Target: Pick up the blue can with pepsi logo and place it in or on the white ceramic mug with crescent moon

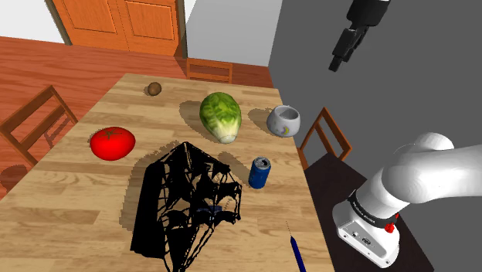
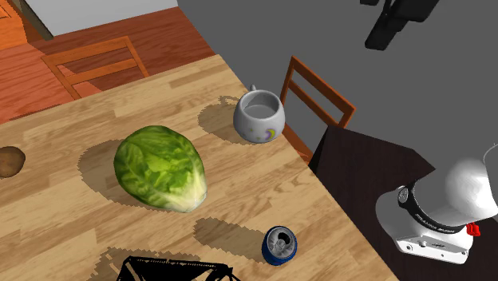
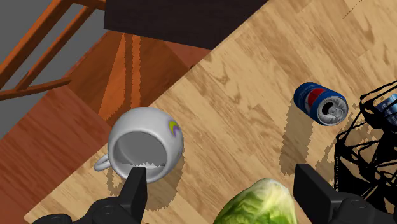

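Can: the blue can (image 1: pixel 259 172) stands upright on the wooden surface (image 1: pixel 69 209), near its edge at the shoulder view's right, just beside a black wire basket (image 1: pixel 189 205).
Can label: a red, white and blue roundel faces the wrist view; no lettering is legible.
Mug: the white mug (image 1: pixel 283 120) stands upright farther along the same edge, well apart from the can, and carries a yellow crescent with a purple mark.
Pincer: the pincer (image 1: pixel 342 50) hangs high above the mug's end of the surface, fingers wide apart and empty.
Lettuce: a green lettuce (image 1: pixel 221 116) lies just beside the mug, at the shoulder view's left of it.
Tomato: a red tomato (image 1: pixel 112 143) sits far left.
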Available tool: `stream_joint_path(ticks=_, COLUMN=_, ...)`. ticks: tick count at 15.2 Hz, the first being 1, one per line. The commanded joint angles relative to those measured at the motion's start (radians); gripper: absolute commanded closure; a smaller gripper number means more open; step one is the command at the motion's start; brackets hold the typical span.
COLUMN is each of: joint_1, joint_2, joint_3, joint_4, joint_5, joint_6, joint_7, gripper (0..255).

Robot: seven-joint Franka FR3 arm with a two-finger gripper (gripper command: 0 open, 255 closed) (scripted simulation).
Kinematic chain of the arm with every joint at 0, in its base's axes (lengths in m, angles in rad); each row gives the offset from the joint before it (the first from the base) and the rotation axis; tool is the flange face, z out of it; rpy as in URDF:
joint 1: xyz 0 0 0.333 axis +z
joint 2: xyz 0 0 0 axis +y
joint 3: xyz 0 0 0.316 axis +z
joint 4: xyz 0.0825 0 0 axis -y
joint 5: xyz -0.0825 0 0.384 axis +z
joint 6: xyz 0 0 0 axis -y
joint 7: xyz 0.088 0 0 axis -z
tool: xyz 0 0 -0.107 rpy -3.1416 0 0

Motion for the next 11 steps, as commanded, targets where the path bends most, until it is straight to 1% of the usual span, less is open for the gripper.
stream_joint_path(ticks=1, joint_1=0.000, joint_2=0.000, joint_3=0.000, joint_4=0.000, joint_5=0.000, joint_6=0.000, joint_7=0.000, gripper=0)
stream_joint_path(ticks=6, joint_1=0.028, joint_2=0.013, joint_3=0.061, joint_4=-0.122, joint_5=0.056, joint_6=0.110, joint_7=0.061, gripper=0)
stream_joint_path(ticks=11, joint_1=0.061, joint_2=0.057, joint_3=0.127, joint_4=-0.220, joint_5=0.115, joint_6=0.230, joint_7=0.119, gripper=0)
